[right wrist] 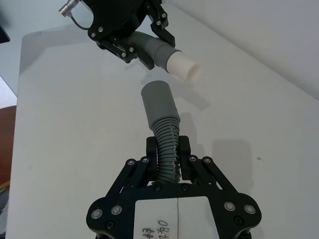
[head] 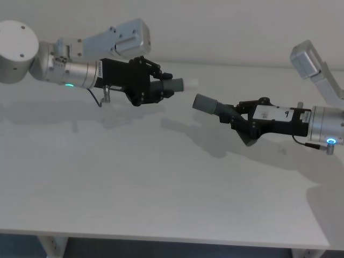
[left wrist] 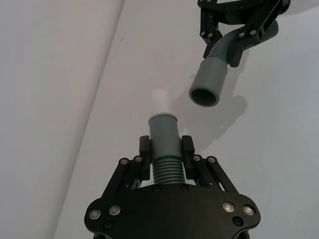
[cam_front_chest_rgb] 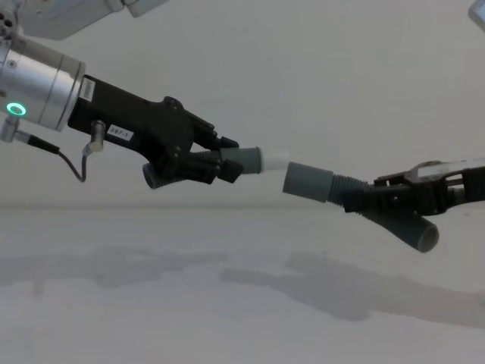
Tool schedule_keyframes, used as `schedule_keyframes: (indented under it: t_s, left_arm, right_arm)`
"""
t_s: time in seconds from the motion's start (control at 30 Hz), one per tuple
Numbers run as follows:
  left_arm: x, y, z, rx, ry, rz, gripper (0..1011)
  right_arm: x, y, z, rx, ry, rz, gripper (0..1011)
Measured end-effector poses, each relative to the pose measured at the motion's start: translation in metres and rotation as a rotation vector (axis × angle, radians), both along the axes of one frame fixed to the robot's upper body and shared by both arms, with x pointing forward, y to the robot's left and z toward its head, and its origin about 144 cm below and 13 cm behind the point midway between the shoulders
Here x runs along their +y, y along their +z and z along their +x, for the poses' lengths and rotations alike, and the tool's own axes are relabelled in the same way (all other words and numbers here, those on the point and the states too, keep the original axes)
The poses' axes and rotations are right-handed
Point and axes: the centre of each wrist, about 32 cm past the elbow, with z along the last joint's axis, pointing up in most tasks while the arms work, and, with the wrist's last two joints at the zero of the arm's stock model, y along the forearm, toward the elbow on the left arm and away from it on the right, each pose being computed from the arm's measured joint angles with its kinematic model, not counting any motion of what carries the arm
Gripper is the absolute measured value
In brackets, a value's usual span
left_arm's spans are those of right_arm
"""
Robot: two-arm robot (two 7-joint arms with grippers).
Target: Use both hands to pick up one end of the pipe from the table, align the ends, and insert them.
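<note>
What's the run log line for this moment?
left gripper: holds white-tipped pipe, aloft | right gripper: holds socket pipe, aloft | ends: facing, apart, not inserted

Soft, diffuse overhead light leaves the white bench (head: 161, 204) bright and free of glare. In the head view, pale grey shadows (head: 185, 130) lie on it, offset toward seven o'clock from what casts them.

White-tipped grey pipe (head: 177, 84) faces socket-ended grey pipe (head: 206, 103), ends near but apart.
</note>
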Motion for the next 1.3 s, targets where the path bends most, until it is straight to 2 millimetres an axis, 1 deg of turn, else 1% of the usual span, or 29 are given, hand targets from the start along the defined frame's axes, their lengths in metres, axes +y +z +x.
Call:
schedule_keyframes:
  t_s: [0.57, 1.3]
  left_arm:
    - [0.0049, 0.0006, -0.0040, 0.003, 0.032, -0.014, 359]
    - [0.0018, -0.0024, -0.0092, 0.031, 0.022, -0.007, 359]
  right_arm:
    - [0.0000, -0.0020, 0.0012, 0.006, 0.005, 0.012, 246]
    - [0.0029, 0.0006, 0.0062, 0.023, 0.005, 0.025, 246]
